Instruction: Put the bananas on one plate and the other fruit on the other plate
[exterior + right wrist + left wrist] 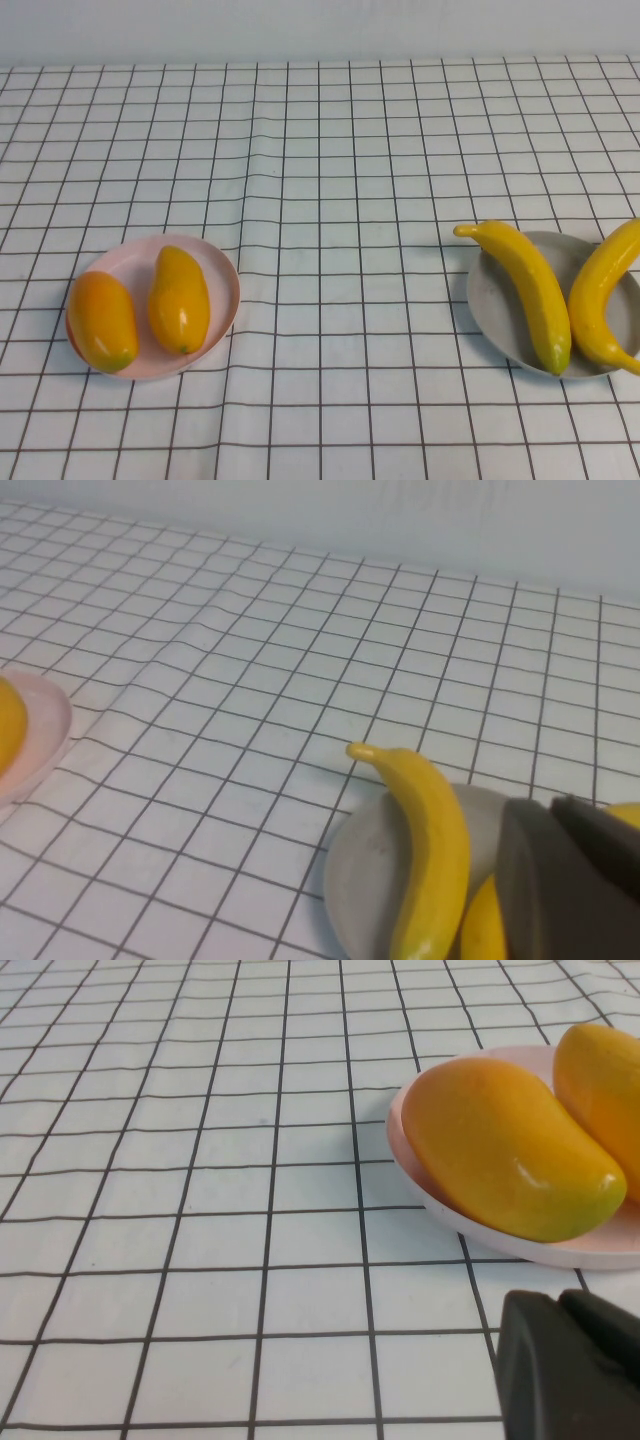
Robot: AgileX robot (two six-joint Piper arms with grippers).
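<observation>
Two bananas [530, 290] lie on the grey plate [490, 305] near the right edge of the tabletop [330, 180], side by side and not quite touching; both are longer than the plate, so their ends stick out past its rim. The one nearer the edge [600, 295] runs out of the high view at its upper end. Two orange-yellow fruits [180, 298] sit close together on the pink plate [222, 270] near the left edge, the outer one [101, 320] against the plate's rim. Both plates are well apart, with bare checked cloth between them.

Neither arm shows in the high view. The left gripper [570, 1365] appears only as a dark block in its wrist view, just beside the pink plate and the nearer fruit. The right gripper [575, 880] shows the same way, high above the table, in line with the grey plate and covering part of a banana. Both pairs of jaws are together, with nothing between them.
</observation>
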